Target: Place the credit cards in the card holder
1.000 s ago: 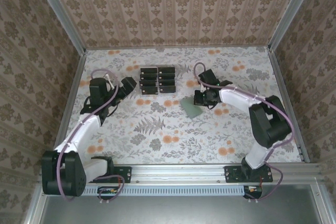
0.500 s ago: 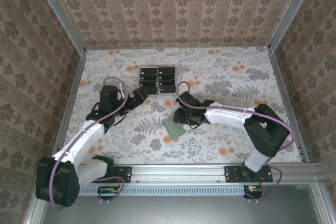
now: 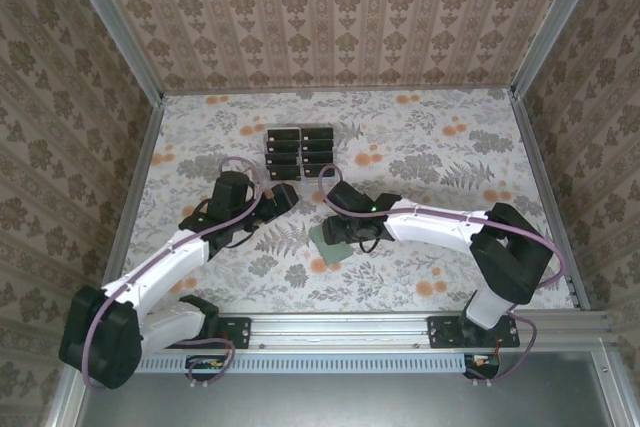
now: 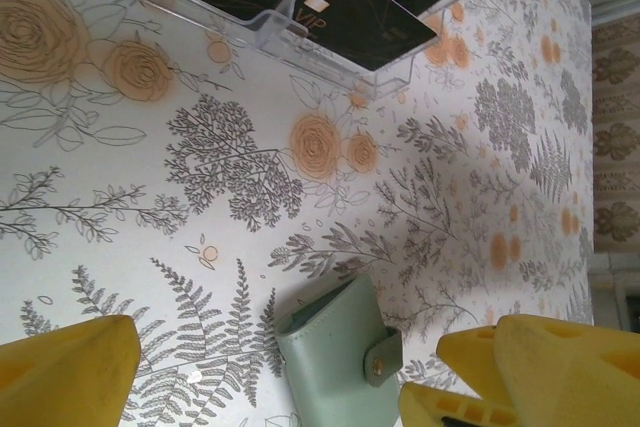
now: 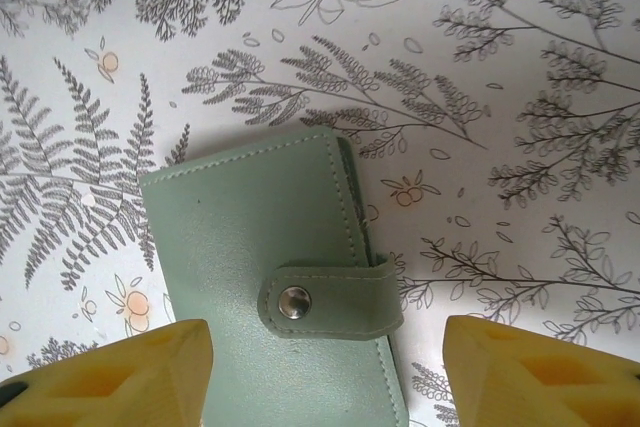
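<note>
The card holder (image 5: 262,247), a flat grey-green wallet with its snap strap fastened, lies on the flowered table (image 3: 420,147) near the middle (image 3: 325,245). My right gripper (image 3: 339,230) hovers right over it, open, its yellow fingers (image 5: 110,377) either side of the holder's near end and apart from it. My left gripper (image 3: 284,197) is open just to the left, empty, with the card holder (image 4: 335,359) ahead between its fingers (image 4: 62,372). The credit cards (image 4: 350,15), dark with gold print, stand in a clear rack (image 3: 300,151) behind.
The clear rack holds several dark cards in two columns at the table's back middle. Patterned walls with metal rails close in the left, right and back sides. The two grippers are close together near the table's centre.
My right gripper carried the card holder from beside the rack toward the table's middle, then opened and let it go. My left arm swung right toward the same spot, staying open.
</note>
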